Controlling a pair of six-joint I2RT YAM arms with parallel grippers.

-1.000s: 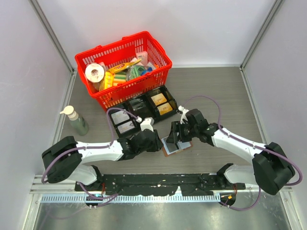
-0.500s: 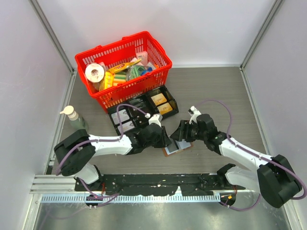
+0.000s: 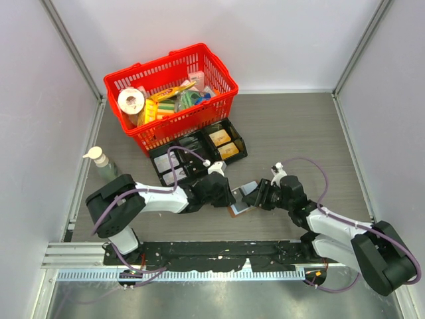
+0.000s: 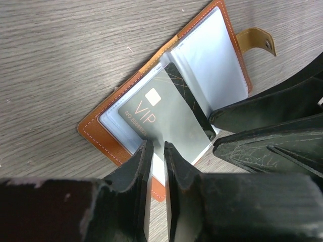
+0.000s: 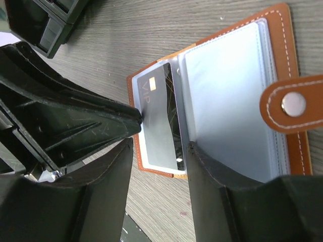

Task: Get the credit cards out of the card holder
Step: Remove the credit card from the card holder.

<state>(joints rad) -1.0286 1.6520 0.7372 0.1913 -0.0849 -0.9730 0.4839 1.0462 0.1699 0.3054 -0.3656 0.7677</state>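
Left claw (image 4: 157, 146), almost shut, is over the VIP card (image 4: 161, 113); right claw (image 5: 157, 146), half open, straddles the card holder (image 5: 280, 35). Next I'd draw the card left.

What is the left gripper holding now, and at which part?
The left gripper holds nothing; its fingers are apart over the grey credit card, at the edge near its VIP lettering; the right gripper is open, holding nothing.

The grey card (image 4: 161, 118) is hidden at its lower edge by the left gripper (image 4: 155, 147); the darker strip is part of the same card.
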